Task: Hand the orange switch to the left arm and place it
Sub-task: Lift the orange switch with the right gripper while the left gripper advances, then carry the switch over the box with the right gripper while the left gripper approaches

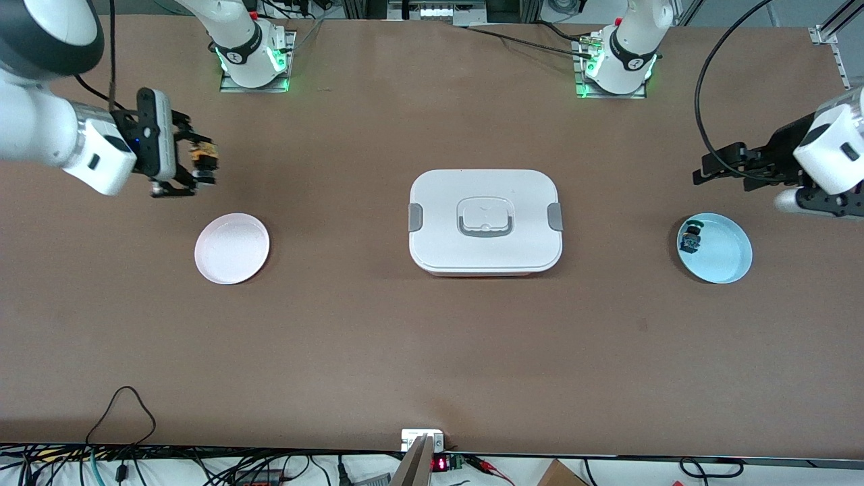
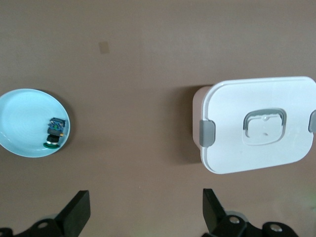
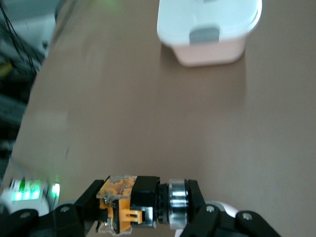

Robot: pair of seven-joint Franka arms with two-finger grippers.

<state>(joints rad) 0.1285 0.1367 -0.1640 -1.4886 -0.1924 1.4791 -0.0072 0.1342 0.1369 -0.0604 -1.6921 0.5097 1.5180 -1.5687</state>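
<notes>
My right gripper (image 1: pixel 204 162) is shut on the orange switch (image 1: pixel 202 156) and holds it in the air over bare table close to the pink plate (image 1: pixel 231 248), at the right arm's end. In the right wrist view the switch (image 3: pixel 143 200) lies sideways, clamped between the fingers, and my right gripper (image 3: pixel 145 203) grips it at both ends. The white lidded box (image 1: pixel 484 221) sits at the table's middle and also shows in the right wrist view (image 3: pixel 207 29). My left gripper (image 1: pixel 705 169) is open and empty, in the air over the table beside the blue plate (image 1: pixel 722 253).
The blue plate holds a small green-capped switch (image 1: pixel 690 237), which also shows in the left wrist view (image 2: pixel 54 133) with the box (image 2: pixel 259 128). The pink plate holds nothing. Cables run along the table's front edge.
</notes>
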